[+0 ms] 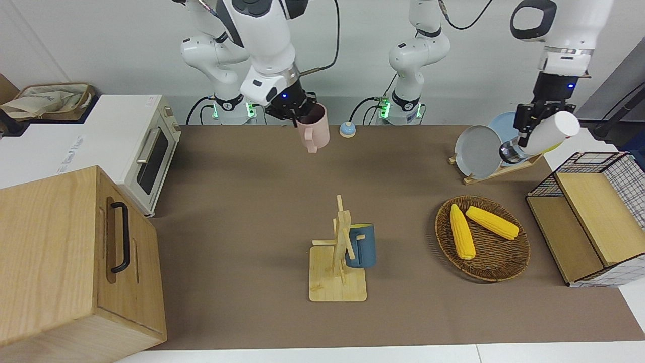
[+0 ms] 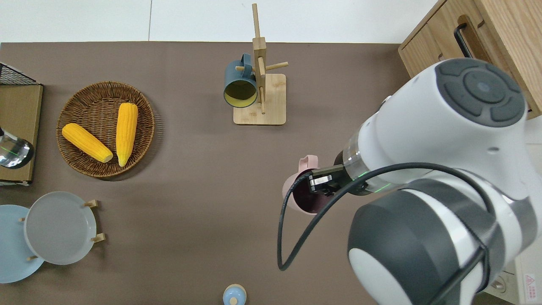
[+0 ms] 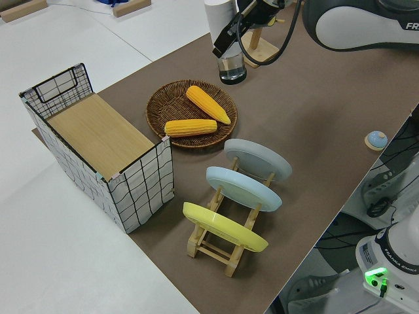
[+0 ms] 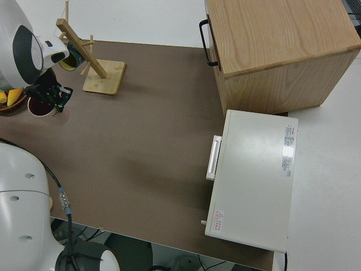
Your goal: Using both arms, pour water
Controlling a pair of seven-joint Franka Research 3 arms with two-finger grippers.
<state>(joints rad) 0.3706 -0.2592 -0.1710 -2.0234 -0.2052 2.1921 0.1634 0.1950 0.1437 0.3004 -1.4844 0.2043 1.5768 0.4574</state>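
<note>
While clamped on pink mug (image 1: 314, 130) rim, right gripper (image 1: 294, 107) hangs above brown mat (image 1: 252, 201); left gripper (image 1: 527, 122) grasps tilted white bottle (image 1: 546, 132) over plate rack (image 1: 496, 169).

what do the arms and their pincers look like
Both arms are glossy white with dark grey joint bands and loose black cables. Each ends in a black two-fingered pincer, right pincer and left pincer, with a small blue light above.

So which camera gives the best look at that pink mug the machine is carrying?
The front view: the pink mug hangs upright and unobstructed, handle facing the camera, from the right gripper. The overhead view shows only part of its rim and handle under the arm. The right side view shows just its dark opening; the left side view hides it.
</note>
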